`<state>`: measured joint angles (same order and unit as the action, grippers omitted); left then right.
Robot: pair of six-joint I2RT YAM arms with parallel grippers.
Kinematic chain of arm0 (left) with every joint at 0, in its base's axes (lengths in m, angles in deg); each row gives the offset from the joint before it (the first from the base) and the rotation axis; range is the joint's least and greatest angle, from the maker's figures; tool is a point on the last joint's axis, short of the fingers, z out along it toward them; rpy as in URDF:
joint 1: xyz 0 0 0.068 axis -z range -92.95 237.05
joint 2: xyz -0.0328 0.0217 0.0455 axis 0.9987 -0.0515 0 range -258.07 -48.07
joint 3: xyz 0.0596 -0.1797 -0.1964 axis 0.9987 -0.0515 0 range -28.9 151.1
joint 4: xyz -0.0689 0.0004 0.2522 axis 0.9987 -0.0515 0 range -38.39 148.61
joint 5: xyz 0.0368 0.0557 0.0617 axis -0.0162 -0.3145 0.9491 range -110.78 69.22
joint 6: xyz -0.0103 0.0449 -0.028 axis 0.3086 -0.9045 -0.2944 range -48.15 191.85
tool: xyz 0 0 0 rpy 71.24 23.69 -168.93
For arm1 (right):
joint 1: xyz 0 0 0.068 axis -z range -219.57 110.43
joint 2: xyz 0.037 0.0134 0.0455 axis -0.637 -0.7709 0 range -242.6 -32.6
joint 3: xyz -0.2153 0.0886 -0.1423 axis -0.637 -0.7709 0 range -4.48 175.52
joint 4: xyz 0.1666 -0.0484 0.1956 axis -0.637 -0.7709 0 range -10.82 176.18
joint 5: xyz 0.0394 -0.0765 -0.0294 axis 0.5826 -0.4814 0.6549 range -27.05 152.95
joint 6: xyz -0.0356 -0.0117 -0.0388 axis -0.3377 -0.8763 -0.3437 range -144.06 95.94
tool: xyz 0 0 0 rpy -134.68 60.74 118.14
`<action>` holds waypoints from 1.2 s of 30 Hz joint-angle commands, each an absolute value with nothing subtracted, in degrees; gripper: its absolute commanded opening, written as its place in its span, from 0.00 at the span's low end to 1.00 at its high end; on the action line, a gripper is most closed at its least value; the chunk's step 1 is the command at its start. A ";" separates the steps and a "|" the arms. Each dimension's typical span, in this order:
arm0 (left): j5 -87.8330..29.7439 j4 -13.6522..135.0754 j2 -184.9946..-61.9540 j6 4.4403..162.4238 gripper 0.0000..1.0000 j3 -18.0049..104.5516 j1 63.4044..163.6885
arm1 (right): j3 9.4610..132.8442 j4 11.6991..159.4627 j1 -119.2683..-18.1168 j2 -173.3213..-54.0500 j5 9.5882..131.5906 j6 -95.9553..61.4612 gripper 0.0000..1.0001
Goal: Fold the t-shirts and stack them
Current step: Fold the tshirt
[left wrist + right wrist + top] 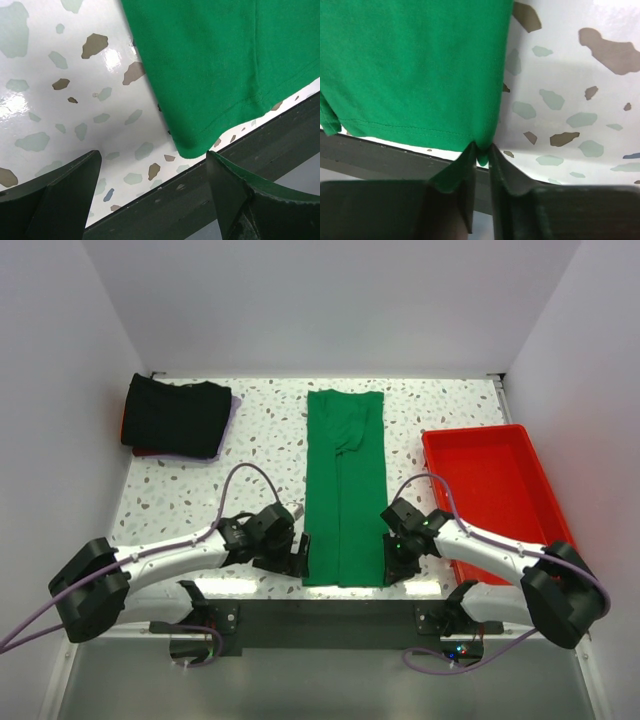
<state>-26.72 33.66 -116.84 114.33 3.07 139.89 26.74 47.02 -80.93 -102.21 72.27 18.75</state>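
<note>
Presently the right gripper (481, 156) pinches the near right corner of the green t-shirt (345, 490); the left gripper (152, 180) stands wide, empty. Cloth judged soft, limp: take both near corners.

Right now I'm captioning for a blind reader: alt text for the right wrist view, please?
The right gripper, shut, pinches the hem corner of a green t-shirt lying on a white speckled table at its dark front edge.
</note>
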 commanded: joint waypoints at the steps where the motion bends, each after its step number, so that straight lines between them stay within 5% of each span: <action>1: -27.90 34.35 -117.33 115.44 0.89 3.97 140.48 | 26.19 48.30 -81.23 -102.56 73.50 18.74 0.15; 5: -27.90 34.53 -119.08 115.97 0.82 4.94 140.75 | 26.19 48.03 -81.23 -102.83 73.76 18.21 0.08; 22: -27.73 35.15 -126.11 118.26 0.58 8.02 145.49 | 26.10 46.89 -81.31 -102.04 73.58 17.33 0.06; 36: -28.87 35.32 -130.51 117.29 0.25 9.51 145.84 | 26.63 46.71 -81.23 -102.13 73.23 17.07 0.05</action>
<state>-28.36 35.10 -128.71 117.87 8.51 145.31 26.68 47.35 -80.93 -102.34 73.06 17.76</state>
